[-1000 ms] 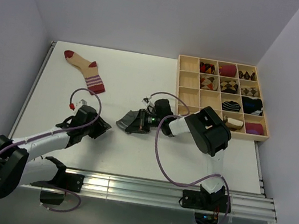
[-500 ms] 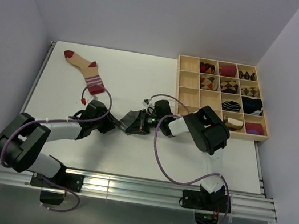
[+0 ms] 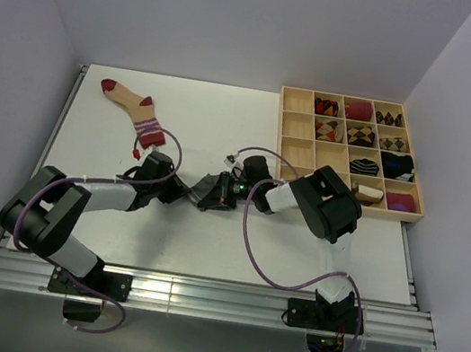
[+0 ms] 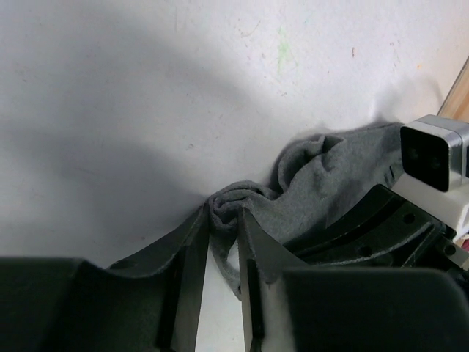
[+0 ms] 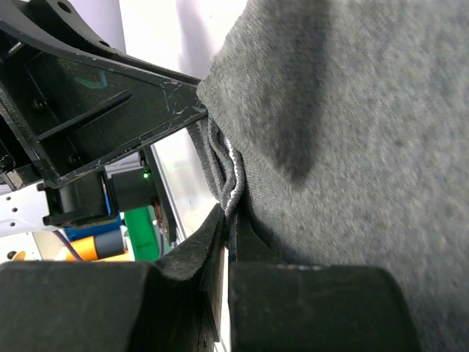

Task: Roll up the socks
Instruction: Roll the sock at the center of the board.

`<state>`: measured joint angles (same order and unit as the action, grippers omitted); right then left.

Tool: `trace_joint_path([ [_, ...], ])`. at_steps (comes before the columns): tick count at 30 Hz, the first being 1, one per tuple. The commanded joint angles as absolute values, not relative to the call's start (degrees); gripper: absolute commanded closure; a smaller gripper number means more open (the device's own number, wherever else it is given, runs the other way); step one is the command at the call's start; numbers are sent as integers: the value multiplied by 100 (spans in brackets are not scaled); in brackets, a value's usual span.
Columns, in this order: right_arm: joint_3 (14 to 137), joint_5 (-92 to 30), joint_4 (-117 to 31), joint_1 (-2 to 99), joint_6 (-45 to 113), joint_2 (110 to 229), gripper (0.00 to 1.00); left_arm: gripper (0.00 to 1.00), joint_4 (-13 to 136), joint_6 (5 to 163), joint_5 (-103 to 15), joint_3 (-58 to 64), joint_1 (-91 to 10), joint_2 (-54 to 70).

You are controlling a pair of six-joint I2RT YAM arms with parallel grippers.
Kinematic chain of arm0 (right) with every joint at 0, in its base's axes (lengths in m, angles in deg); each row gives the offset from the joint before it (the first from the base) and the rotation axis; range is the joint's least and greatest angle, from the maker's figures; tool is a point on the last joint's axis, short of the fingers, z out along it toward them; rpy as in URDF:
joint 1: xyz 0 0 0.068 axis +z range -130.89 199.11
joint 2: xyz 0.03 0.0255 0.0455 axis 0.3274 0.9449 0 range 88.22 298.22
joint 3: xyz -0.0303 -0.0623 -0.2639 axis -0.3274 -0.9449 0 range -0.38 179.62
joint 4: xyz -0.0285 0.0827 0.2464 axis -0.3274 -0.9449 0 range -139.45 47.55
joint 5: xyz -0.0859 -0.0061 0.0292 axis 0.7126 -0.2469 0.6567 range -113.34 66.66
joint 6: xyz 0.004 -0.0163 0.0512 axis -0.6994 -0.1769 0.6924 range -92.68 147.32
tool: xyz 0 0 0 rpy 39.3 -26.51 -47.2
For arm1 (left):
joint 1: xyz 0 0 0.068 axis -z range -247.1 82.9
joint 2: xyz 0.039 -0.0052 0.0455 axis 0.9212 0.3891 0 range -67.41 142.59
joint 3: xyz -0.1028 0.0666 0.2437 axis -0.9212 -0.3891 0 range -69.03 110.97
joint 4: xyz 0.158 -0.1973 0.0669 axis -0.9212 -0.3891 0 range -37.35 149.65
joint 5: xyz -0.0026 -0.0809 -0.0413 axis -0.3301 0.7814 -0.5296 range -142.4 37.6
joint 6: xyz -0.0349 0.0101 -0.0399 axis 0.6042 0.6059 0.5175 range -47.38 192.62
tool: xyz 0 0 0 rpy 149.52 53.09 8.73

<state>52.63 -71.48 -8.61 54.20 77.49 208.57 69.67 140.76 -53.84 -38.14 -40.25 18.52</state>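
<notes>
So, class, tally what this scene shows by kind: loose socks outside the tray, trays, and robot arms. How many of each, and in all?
Loose socks: 2, the grey sock and the beige sock
Trays: 1, the tray
Arms: 2, the left arm and the right arm
Total: 5

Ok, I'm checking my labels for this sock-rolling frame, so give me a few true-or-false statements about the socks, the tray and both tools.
1. The right tool is shut on the grey sock. True.
2. The beige sock lies in the wooden tray. False: it lies flat on the table, far left, apart from the tray.
3. The left tool pinches a fold of the grey sock. True.
4. Every tray compartment holds a bundle. False: several in its left column are empty.
</notes>
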Motion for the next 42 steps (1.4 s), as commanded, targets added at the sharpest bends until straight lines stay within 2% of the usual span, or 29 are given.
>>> trace_joint_path([
  [1,5490,-7124,-1107,5391,7479,20837,100,72,6133,13915,-5794,-3766,-3977,2162],
  [3,5517,-7010,-1361,5391,7251,20723,96,76,5791,13933,-5925,-3617,-3959,2215],
  [5,5526,-6913,-1624,5409,7057,20591,87,81,5423,13933,-6101,-3459,-3933,2276],
  [8,5569,-6536,-2064,5479,6513,20213,77,85,5026,13907,-6251,-3239,-3898,2329],
  [11,5561,-6009,-2652,5645,5906,19574,62,87,4675,13802,-6348,-3029,-3854,2329],
  [13,5534,-5441,-2855,5821,5423,19291,59,88,4498,13757,-6453,-2835,-3819,2268],
  [17,5351,-4071,-3182,6303,4439,18649,57,88,4067,13591,-6594,-2527,-3783,2180],
  [20,4992,-3138,-2754,6812,3596,18236,57,88,3786,13433,-6594,-2272,-3783,2241],
  [27,4515,-1835,-1899,7798,2416,18252,52,88,3434,13160,-6480,-1815,-3783,2487],
  [42,4989,-1068,-1503,8450,1563,19034,51,88,3320,13072,-6330,-1656,-3783,2567],
])
